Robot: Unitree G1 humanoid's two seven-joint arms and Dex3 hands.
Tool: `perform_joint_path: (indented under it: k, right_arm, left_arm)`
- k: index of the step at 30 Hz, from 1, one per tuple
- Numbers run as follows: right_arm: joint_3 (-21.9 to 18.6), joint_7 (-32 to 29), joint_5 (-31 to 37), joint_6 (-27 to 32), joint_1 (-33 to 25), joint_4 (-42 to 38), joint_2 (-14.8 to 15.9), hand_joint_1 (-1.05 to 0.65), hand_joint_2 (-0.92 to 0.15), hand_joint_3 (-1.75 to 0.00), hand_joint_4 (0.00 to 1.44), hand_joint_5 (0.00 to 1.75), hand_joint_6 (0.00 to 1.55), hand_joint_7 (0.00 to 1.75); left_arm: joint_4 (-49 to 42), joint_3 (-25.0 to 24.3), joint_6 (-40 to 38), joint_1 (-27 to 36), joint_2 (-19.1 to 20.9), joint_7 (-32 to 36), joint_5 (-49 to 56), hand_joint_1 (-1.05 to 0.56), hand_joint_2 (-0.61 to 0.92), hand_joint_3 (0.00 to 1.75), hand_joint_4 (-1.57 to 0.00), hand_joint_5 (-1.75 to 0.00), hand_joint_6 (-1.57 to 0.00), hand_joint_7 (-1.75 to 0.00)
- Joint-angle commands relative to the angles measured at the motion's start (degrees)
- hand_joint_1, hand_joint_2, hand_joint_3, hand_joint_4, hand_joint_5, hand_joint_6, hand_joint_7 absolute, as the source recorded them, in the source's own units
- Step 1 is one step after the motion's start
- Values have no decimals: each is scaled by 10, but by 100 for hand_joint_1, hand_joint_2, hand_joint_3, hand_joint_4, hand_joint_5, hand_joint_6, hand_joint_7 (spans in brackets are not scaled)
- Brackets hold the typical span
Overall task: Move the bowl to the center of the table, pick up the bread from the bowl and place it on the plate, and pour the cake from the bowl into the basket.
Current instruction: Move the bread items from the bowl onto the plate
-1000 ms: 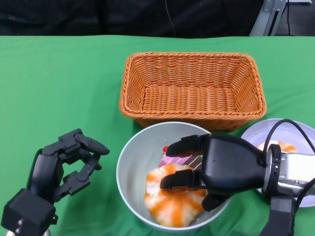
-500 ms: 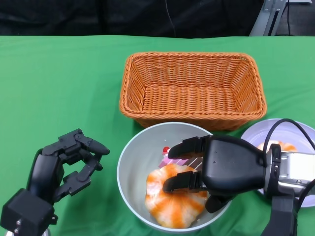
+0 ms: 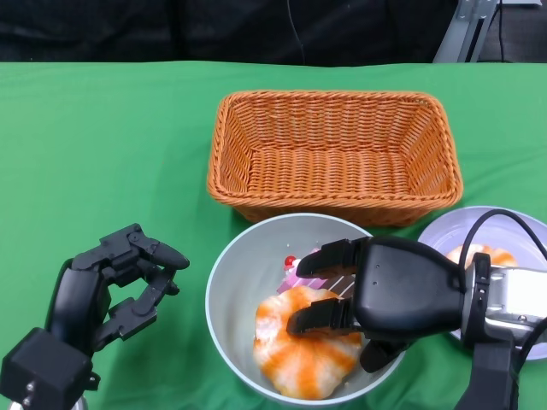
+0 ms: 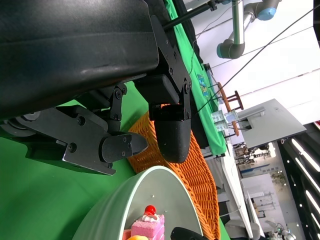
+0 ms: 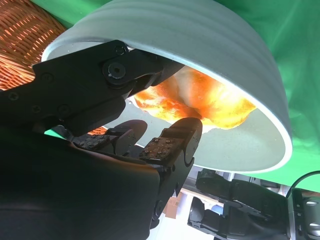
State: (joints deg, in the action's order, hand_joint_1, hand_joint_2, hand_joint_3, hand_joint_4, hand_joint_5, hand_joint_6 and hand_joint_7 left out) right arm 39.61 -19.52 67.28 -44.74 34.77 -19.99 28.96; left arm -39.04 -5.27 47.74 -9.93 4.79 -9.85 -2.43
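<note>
A pale grey bowl (image 3: 224,295) sits just in front of the basket, with an orange-and-white bread (image 3: 299,363) and a pink cake (image 3: 293,272) topped by a cherry inside it. My right hand (image 3: 385,295) is open at the bowl's right rim, fingers reaching in over the bread and thumb outside the wall. In the right wrist view the finger pads (image 5: 172,142) hover close to the bread (image 5: 200,100) under the bowl's rim (image 5: 200,40). My left hand (image 3: 111,290) hovers left of the bowl, fingers loosely bent and apart, holding nothing. The left wrist view shows the bowl (image 4: 150,192) and cake (image 4: 147,225).
An orange wicker basket (image 3: 224,175) stands empty behind the bowl. At the right edge a white plate (image 3: 444,232) carries another orange-and-white bread (image 3: 489,254), partly hidden by my right forearm and its cable. Green cloth covers the table.
My right hand has shifted slightly right and toward me, and the bowl with its bread and cake has moved with it. The left hand has not moved.
</note>
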Motion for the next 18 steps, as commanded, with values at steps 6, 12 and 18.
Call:
perform_joint_path:
  k: [6,12,18]
  right_arm:
    - [22,-33,21,16,-3,-24,-8,-86,-84,-1,60,2,62,0]
    - [37,-46,23,27,1,-40,-17,-85,-85,0,59,1,62,0]
    - [50,-48,21,37,4,-52,-24,-84,-85,0,57,0,60,0]
  left_arm:
    - [11,-1,-5,10,6,-4,-5,1,86,54,-74,-139,-80,-105]
    - [18,0,-8,15,5,-5,-7,0,86,53,-74,-139,-79,-104]
    - [19,1,-2,16,4,2,0,0,87,51,-74,-139,-80,-103]
